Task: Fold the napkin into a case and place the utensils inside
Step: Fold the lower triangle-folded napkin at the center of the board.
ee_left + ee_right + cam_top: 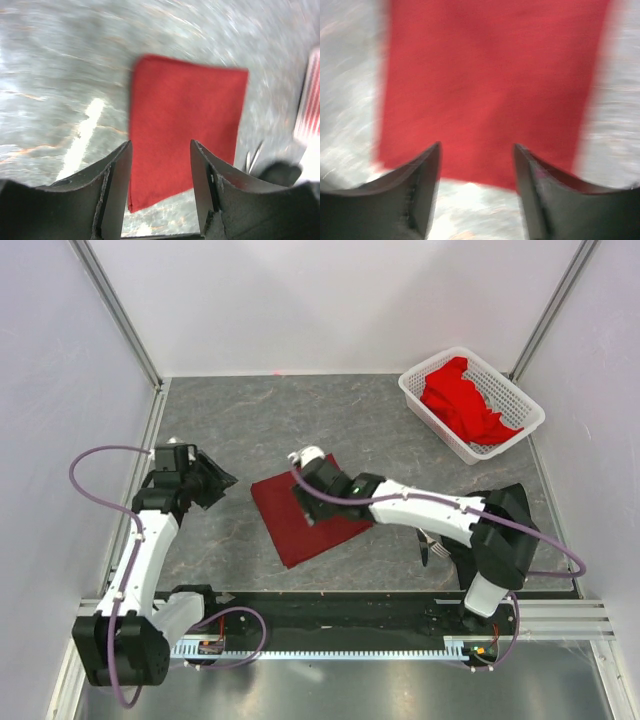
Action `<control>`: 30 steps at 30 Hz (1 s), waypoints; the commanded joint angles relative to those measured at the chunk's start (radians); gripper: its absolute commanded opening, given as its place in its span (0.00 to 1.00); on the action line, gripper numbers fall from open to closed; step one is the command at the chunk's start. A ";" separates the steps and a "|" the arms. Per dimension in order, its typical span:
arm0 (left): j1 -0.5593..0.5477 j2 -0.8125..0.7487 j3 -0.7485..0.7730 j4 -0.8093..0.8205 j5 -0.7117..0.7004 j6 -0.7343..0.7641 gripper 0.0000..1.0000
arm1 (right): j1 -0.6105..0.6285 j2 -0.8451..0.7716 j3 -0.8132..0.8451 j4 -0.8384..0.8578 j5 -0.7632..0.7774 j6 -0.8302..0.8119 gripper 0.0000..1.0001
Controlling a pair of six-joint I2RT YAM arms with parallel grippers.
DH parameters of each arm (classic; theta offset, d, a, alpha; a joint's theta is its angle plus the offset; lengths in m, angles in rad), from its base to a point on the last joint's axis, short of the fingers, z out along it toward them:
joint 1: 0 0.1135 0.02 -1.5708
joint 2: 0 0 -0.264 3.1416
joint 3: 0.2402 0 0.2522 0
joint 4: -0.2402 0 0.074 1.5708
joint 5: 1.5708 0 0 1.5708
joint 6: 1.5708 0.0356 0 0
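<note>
A dark maroon-red cloth napkin [312, 521] lies flat near the middle of the grey mottled table [250, 420], a little toward the near edge, as a plain rectangle turned askew to the table's edges. The right gripper [477, 146] hangs low over the napkin's far right part. Its two dark fingers are spread well apart and there is nothing between them, only red cloth below. The left gripper [161, 145] sits off the napkin's left side, pointed at it, and its jaws are also wide and empty.

By the right arm's elbow, toward the right end of the near edge, the tines of a slim silver metal fork [427, 550] peek out. The arm hides the rest of it.

In the far right corner stands a white plastic lattice basket [421, 400] holding bright red crumpled cloths [465, 400].
</note>
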 commanded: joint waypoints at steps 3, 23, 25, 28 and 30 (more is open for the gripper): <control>0.198 0.095 0.008 -0.025 0.188 0.014 0.57 | 0.201 0.119 0.103 -0.027 -0.043 0.042 0.55; 0.286 0.132 -0.021 0.001 0.233 0.074 0.56 | 0.320 0.311 0.197 -0.035 -0.065 0.030 0.57; 0.289 0.134 -0.024 0.003 0.235 0.075 0.56 | 0.323 0.314 0.194 -0.035 -0.065 0.034 0.56; 0.292 0.132 -0.026 0.006 0.235 0.080 0.56 | 0.329 0.322 0.185 -0.036 -0.059 0.040 0.56; 0.295 0.134 -0.026 0.004 0.235 0.081 0.55 | 0.333 0.331 0.171 -0.036 -0.047 0.045 0.58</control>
